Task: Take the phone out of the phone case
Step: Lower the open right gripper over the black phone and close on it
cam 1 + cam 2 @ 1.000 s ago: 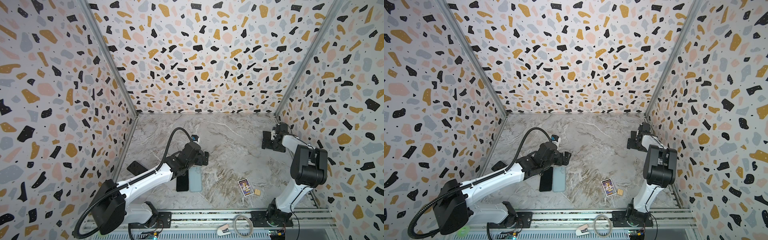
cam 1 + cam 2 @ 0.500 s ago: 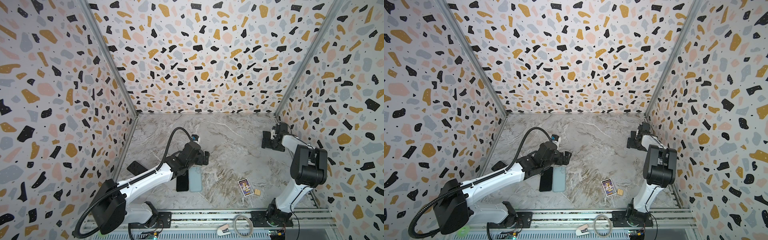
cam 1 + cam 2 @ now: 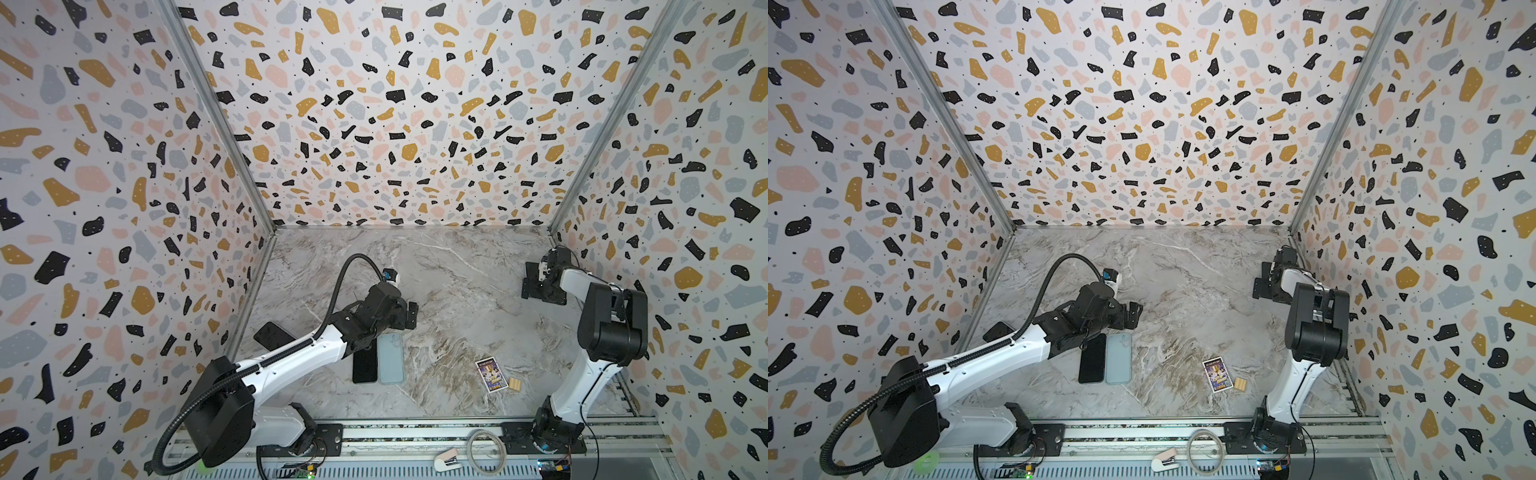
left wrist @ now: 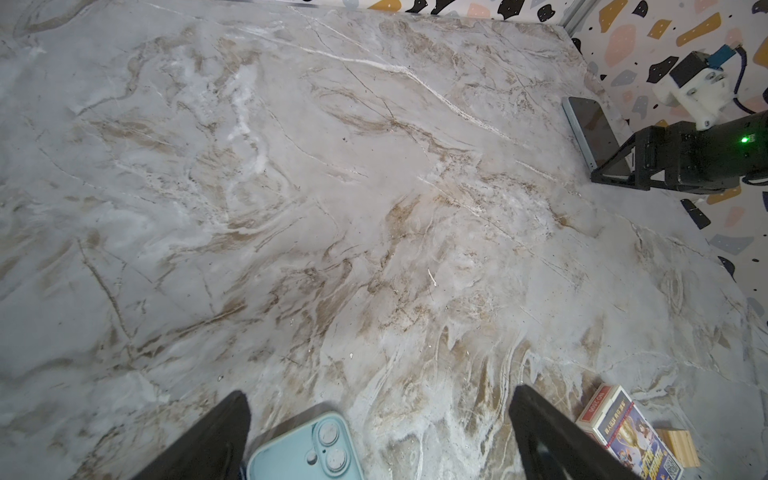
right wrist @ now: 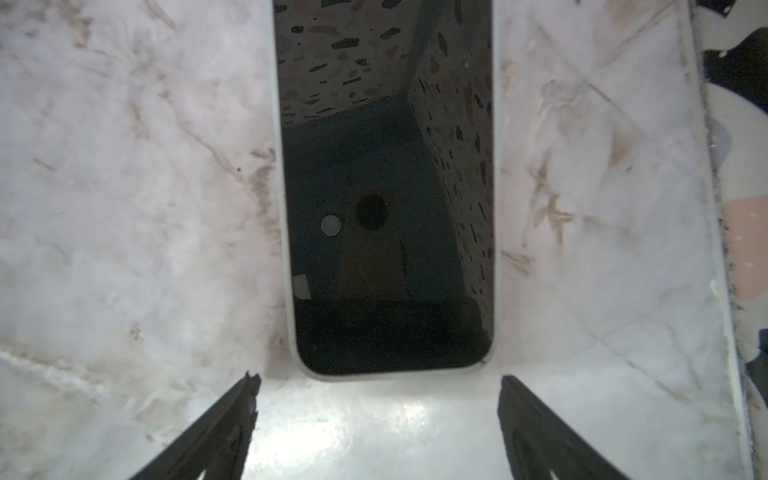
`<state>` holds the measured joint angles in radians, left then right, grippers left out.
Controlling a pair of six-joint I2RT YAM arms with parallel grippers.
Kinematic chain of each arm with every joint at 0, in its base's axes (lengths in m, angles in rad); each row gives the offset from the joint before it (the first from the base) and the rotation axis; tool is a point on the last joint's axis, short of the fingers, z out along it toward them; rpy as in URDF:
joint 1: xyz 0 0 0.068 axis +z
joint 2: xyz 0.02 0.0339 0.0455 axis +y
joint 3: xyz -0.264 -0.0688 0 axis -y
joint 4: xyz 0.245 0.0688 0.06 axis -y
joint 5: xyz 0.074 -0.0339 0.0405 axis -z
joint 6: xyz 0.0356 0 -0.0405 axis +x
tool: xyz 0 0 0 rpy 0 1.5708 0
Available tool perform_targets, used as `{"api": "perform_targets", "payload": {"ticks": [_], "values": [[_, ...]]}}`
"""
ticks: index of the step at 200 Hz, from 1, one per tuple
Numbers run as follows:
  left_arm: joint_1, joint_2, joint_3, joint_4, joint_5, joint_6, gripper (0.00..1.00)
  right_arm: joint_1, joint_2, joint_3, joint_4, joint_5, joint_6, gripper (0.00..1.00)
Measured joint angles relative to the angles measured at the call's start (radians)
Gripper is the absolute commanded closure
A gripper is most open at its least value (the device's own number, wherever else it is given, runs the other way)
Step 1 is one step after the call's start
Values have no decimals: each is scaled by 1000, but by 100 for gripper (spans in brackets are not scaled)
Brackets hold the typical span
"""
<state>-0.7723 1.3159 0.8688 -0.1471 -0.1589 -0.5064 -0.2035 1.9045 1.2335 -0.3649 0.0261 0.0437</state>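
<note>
A: Almost nothing shifts since a second ago: the right claw (image 5: 379, 379) sinks a little and starts to close, and the left claw (image 4: 380, 395) holds its place and its spread.
B: Both wide, then?
A: Yes, and pinching nothing. The phone (image 5: 386, 208) lies flat just ahead of the right claw's tips, untouched, out of its case.
B: So the extraction is already done, I'd judge. The grip comes next.

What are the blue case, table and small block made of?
The blue case looks like matte silicone or soft plastic: no glare. The table is marble-patterned, maybe laminate: veined, glossy highlights. The block looks like bare pale wood, grooved.
</note>
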Motion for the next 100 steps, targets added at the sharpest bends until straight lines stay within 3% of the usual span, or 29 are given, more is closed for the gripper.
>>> {"api": "perform_targets", "payload": {"ticks": [100], "values": [[15,12,0,13,12,17,0,0,134,161,-5,16,15,16]]}}
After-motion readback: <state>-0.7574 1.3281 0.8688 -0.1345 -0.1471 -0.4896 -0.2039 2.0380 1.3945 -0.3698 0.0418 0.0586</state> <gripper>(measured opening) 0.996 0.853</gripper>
